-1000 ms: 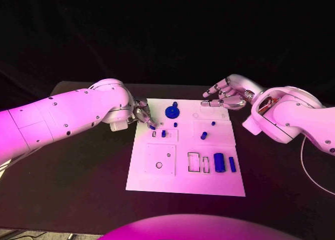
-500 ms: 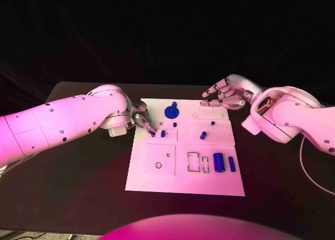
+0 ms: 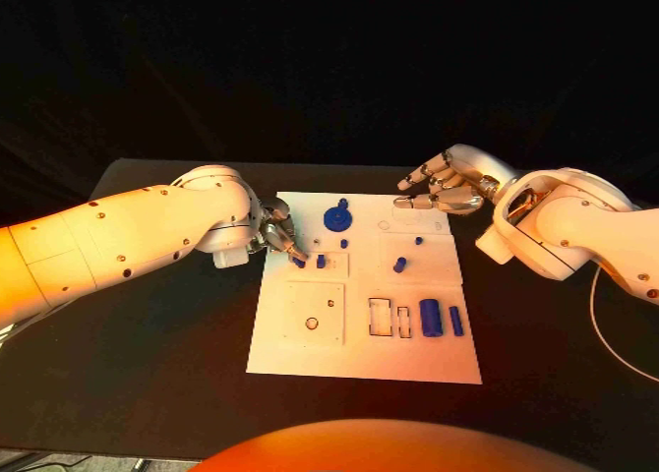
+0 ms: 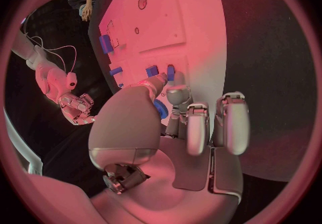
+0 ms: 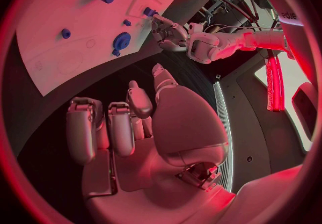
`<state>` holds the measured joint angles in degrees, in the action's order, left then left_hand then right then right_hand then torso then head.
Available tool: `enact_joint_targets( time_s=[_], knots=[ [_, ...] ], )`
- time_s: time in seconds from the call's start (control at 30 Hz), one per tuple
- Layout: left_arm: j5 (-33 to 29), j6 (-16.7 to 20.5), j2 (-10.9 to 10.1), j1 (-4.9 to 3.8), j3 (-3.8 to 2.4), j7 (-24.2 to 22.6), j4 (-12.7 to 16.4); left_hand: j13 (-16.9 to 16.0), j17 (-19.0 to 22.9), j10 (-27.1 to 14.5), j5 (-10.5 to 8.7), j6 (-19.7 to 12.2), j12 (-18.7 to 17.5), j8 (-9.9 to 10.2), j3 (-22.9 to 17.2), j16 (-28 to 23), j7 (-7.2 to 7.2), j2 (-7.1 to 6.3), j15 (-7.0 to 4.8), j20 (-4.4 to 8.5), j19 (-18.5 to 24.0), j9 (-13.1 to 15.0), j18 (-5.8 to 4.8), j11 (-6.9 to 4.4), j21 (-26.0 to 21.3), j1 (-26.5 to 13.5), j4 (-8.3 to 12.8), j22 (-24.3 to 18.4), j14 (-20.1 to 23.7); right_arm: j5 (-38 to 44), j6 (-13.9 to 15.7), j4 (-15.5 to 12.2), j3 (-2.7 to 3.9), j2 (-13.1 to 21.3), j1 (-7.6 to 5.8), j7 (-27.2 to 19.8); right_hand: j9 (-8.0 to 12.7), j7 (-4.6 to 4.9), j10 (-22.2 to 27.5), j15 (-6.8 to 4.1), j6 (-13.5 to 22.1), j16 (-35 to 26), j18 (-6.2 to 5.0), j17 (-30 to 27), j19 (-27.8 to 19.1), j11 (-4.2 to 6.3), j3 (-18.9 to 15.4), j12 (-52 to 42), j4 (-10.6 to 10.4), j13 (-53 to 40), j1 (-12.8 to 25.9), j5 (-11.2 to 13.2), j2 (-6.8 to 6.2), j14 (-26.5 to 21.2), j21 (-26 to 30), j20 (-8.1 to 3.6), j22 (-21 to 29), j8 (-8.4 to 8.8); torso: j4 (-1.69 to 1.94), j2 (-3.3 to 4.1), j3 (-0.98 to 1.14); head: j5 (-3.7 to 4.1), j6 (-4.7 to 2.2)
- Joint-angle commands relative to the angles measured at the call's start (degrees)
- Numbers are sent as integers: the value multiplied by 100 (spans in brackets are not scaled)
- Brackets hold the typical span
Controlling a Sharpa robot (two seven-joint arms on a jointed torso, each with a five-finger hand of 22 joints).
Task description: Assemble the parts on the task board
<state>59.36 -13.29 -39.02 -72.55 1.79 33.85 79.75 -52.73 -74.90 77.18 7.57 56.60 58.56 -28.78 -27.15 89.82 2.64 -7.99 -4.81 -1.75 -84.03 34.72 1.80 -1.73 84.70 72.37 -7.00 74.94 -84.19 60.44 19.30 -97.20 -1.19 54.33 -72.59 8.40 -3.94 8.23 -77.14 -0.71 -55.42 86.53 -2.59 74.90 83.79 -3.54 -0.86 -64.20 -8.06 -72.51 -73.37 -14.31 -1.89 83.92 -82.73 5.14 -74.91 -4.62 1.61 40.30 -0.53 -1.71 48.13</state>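
- Since a second ago the left hand (image 3: 280,236) has edged a little toward 5 o'clock along the board's left edge; its fingertips now reach the small blue peg (image 3: 300,262) there. The right hand (image 3: 446,189) and all the other parts have stayed put
- The board (image 3: 364,364) is a white plate in the middle of the black table (image 3: 159,344), with outlined slots and holes
- Blue parts on it: a round knob (image 3: 338,217) near the 12 o'clock edge, a second peg (image 3: 322,262) just right of the first, a short stud (image 3: 400,265) toward 2 o'clock, and a thick cylinder (image 3: 432,319) beside a thin bar (image 3: 456,323) toward 4 o'clock
- In the left wrist view the left hand's thumb and a finger close narrowly on a blue piece (image 4: 160,108) next to the pegs; the other fingers are curled in toward the palm
- The right hand hangs just off the board's 1 o'clock corner, fingers loosely curled and apart, holding nothing
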Motion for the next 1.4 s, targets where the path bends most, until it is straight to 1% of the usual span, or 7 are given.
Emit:
enact_joint_targets(
  time_s=[0.03, 0.4, 0.53, 0.7, 0.87, 1.07, 1.4],
  knots=[
    [47, -230, 11, 9, 3, 23, 8, 5, -1510, 50, 36, 22, -16, -19, -797, 18, -11, 20, -1, 30, -301, 5, -23, -7, 27, 63, 758, 987, -581, 22, -49, -1, 0, -3, 4, -53, -8, 4, -5, -36, -42, -38, -52, 978, -27, 27, -31, -32, 13, -6, -8, -28, 43, 482, 31, -27, -57, -37, 4, -2, -3, 4, 15],
    [50, -304, 11, 10, 3, 29, 41, 17, -1510, 52, 42, 29, -25, -18, -808, 18, -13, 9, -2, 30, -305, 4, -25, -9, 35, 59, 765, 996, -581, 20, -54, -3, 0, -3, 5, -55, -8, 4, -5, -36, -42, -38, -52, 978, -27, 27, -31, -32, 13, -6, -8, -28, 43, 482, 31, -27, -57, -37, 7, -2, -3, -2, 31],
    [57, -279, 19, 11, 2, 90, 41, 17, -1510, 55, 45, 33, -25, -17, -813, 18, -14, 3, -3, 31, -303, 3, -24, -10, 30, 57, 768, 991, -581, 20, -54, -5, 0, -2, 5, -57, -8, 4, -5, -36, -42, -38, -52, 978, -27, 27, -31, -32, 13, -6, -8, -28, 43, 482, 31, -27, -57, -37, 8, -2, -6, -5, 32],
    [20, -179, 58, 11, 3, 201, 8, -54, -1510, 104, 63, 64, 37, -19, -845, 18, -25, 13, -7, 37, -307, 3, -25, -16, 36, -2, 739, 999, -581, 20, -52, -10, 0, -1, 5, -58, -8, 4, -5, -36, -42, -38, -52, 978, -27, 27, -31, -32, 13, -6, -8, -28, 43, 482, 31, -27, -57, -37, 5, -1, 0, -16, 44],
    [-122, -113, 119, 11, 7, 351, -39, -75, -1510, 143, 140, 130, 54, -48, -865, 18, -71, 35, -30, 52, -319, 22, -31, -45, 51, -189, 644, 1020, -581, 20, -54, -14, 0, 1, 5, -57, -8, 4, -5, -36, -42, -38, -52, 978, -27, 27, -31, -32, 13, -6, -8, -28, 43, 482, 31, -27, -57, -37, 5, 0, -2, -20, 54],
    [-174, -122, 179, 10, 19, 450, -87, -178, -1510, 214, 136, 273, 140, -88, -707, 18, -156, -9, -78, 85, -349, 41, -46, -106, 98, -536, 457, 1074, -581, -16, -61, -9, 0, 4, 5, -77, -7, 3, -3, -37, -44, -43, -53, 972, -30, 27, -42, -29, 8, -1, -9, -30, 49, 481, 36, -28, -50, -37, 3, 1, 4, -13, 69],
    [-163, -147, 275, 9, 22, 500, -149, -303, -1510, 284, 133, 393, 230, -56, -558, 18, -200, -48, -111, 116, -365, 13, -54, -143, 122, -764, 343, 1105, -581, -171, -106, -2, 1, -1, 5, -93, -7, 3, -3, -37, -43, -44, -53, 971, -30, 27, -42, -31, 8, -2, -9, -30, 49, 481, 35, -28, -51, -37, -1, -2, 0, -12, 79]
  ],
)
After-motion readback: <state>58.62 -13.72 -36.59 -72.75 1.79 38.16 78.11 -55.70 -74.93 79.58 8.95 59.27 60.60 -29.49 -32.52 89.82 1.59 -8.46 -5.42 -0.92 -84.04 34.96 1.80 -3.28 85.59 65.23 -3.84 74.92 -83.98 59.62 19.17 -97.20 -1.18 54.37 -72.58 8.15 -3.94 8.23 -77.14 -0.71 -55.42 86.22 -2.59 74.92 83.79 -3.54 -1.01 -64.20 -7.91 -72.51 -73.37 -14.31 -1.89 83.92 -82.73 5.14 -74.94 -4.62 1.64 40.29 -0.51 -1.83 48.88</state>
